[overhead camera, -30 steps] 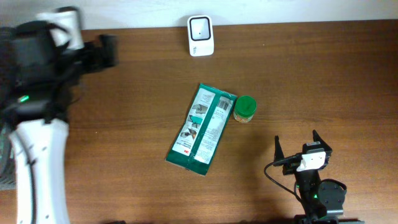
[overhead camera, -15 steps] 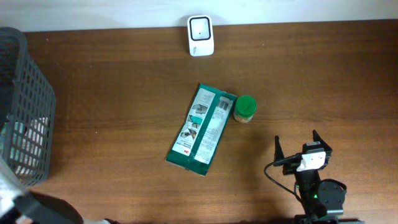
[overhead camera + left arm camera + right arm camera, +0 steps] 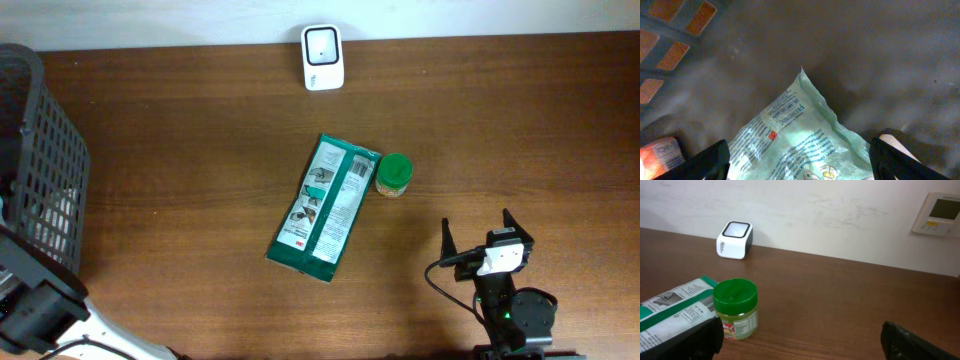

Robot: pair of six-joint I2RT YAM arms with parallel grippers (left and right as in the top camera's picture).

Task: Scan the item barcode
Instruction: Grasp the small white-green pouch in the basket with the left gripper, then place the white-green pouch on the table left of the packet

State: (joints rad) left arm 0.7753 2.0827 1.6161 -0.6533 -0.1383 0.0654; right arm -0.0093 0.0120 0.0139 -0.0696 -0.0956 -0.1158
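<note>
Broadly, we see a brown wooden surface (image 3: 520, 120) filling the overhead view, with a pale wall (image 3: 840, 205) along its far edge. Next in size, a dark mesh basket (image 3: 40, 150) stands at the left edge, and the left arm (image 3: 40, 310) shows white and black at the near-left corner beside it. We look down from the left wrist into that basket: the left tool (image 3: 799, 150) hangs with its jaws wide, one finger at each lower corner of the view. Neither finger touches the pale pouch (image 3: 790, 135) with printed text that lies below and between them on the basket floor. A red-and-white pack (image 3: 660, 152) peeks in by the left finger. Near the middle of the surface lies the green packet (image 3: 325, 208), flat and slanted, its white printed panel facing up. At the near-right edge sits the right tool (image 3: 476, 222), its jaws spread wide and holding nothing, well apart from the packet. We find the scanner (image 3: 323, 57), a small white box with a dark window, at the far edge of the surface by the wall. Smaller again, the jar (image 3: 394, 174) with a green lid stands upright just beside the packet's upper right corner; we cannot tell if they touch. Last, a small beige panel (image 3: 940, 214) hangs on the wall in the right wrist view.
</note>
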